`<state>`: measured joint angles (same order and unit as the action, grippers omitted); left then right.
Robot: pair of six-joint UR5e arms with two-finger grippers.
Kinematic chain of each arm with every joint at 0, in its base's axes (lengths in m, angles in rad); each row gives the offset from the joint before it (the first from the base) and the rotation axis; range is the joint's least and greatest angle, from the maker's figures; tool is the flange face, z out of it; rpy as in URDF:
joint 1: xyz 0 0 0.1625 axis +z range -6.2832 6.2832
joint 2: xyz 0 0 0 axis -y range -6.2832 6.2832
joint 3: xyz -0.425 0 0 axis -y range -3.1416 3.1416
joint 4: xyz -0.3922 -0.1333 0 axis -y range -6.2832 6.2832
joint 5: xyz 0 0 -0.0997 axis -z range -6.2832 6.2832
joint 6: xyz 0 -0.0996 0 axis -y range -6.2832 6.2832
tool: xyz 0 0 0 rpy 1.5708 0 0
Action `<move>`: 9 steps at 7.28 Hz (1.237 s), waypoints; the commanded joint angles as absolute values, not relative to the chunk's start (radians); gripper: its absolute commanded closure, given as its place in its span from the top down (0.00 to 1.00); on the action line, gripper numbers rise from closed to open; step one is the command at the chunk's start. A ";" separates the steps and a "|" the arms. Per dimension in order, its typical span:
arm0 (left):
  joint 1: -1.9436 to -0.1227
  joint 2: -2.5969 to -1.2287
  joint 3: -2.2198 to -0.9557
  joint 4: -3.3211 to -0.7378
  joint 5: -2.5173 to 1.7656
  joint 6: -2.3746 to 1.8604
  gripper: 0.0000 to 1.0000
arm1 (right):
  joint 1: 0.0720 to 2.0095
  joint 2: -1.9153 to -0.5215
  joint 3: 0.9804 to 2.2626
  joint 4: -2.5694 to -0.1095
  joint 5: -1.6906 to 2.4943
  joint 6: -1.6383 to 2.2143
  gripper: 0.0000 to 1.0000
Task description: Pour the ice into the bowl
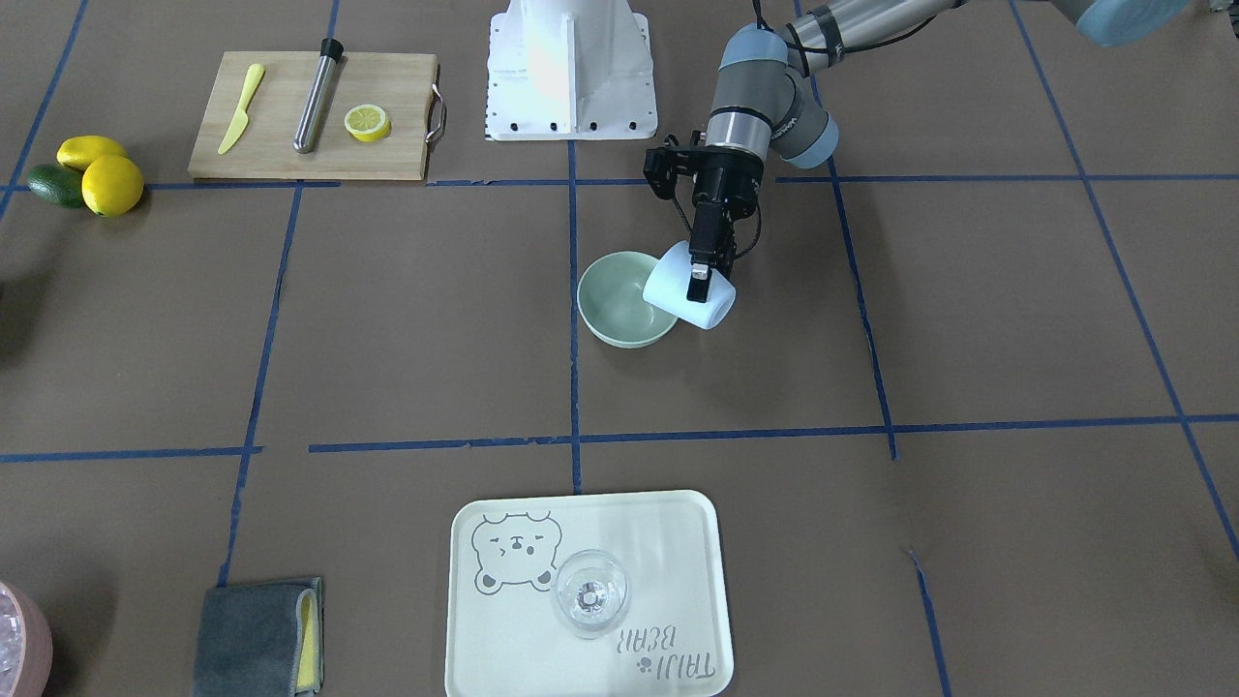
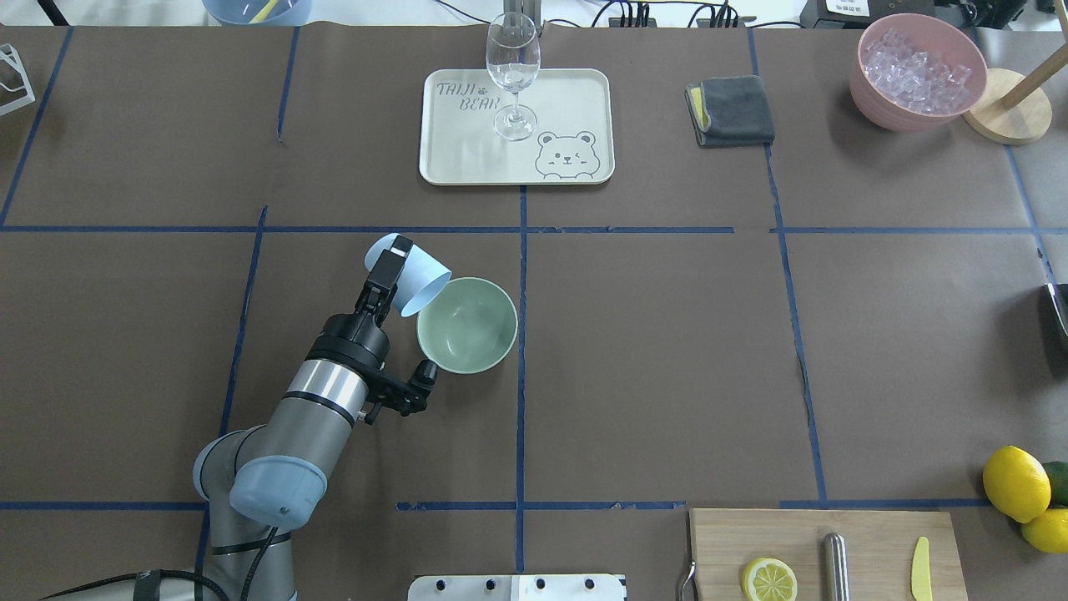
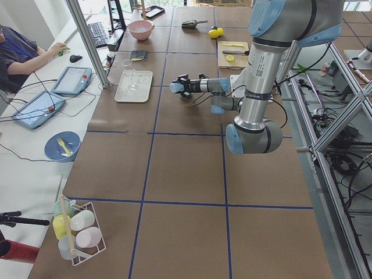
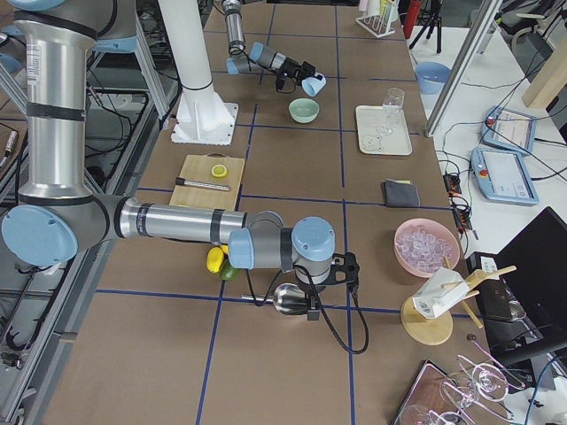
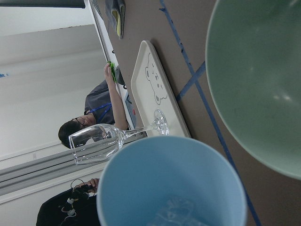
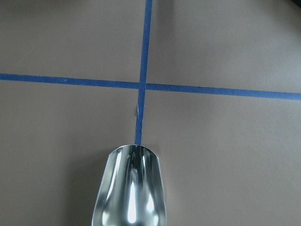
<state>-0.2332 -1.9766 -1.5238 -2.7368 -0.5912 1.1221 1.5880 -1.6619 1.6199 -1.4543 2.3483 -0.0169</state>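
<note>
On the left half of the brown-papered worktop (image 2: 667,351), viewed from overhead: holding a light-blue smooth plastic cup (image 2: 424,285) in the left tool (image 2: 390,265), clamped firm on the cup's side wall. Tipped toward the right, with the mouth hanging over the left rim of the round pale mint-green matte bowl (image 2: 482,335) just beside it.

Inside the cup, by the left wrist view: a few small clear glassy ice cubes (image 5: 175,214), lodged at the bottom and not yet out. Nothing to be seen in the bowl.

Judged as the pouring step, begun but not done. Calls next for rolling the wrist further over. Needs the mouth kept above the bowl's hollow and off its rim, so as not to nudge the bowl or scatter cubes onto the worktop.

Farther right, at the far side: a cream rectangular tray with a bear print (image 2: 576,100), carrying an upright clear wine glass (image 2: 512,58). Then a folded grey cloth (image 2: 734,110). Then a pink round container heaped with ice (image 2: 868,88), no part of this pour.

At the near right: a wooden cutting board (image 2: 726,542) with a yellow lemon half (image 2: 769,578).

Past the right edge of that view, found only in the right-end camera: the right tool (image 4: 312,308), empty and well above the worktop with a shiny metal scoop (image 6: 131,188) lying below it. Cannot tell whether its jaws are apart or together.
</note>
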 commanded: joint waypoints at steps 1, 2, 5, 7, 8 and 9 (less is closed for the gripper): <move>-0.233 -1.977 -1.517 -2.737 -0.565 1.228 0.00 | 1.592 -1.663 1.620 -1.454 2.349 -0.017 1.00; -0.232 -1.977 -1.505 -2.737 -0.548 1.259 0.00 | 1.592 -1.664 1.620 -1.454 2.350 -0.017 1.00; -0.224 -1.988 -1.500 -2.737 -0.546 1.264 0.00 | 1.595 -1.664 1.620 -1.454 2.350 -0.017 1.00; -0.224 -1.988 -1.502 -2.738 -0.548 1.264 0.00 | 1.595 -1.664 1.620 -1.454 2.350 -0.017 1.00; -0.224 -1.988 -1.503 -2.740 -0.548 1.264 0.00 | 1.595 -1.664 1.620 -1.453 2.350 -0.017 1.00; -0.225 -1.988 -1.508 -2.744 -0.549 1.266 0.00 | 1.595 -1.664 1.620 -1.453 2.350 -0.017 1.00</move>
<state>-0.2243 -1.9881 -1.5040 -2.7402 -0.5480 1.2644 1.5953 -1.6641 1.6199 -1.4532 2.3500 -0.0169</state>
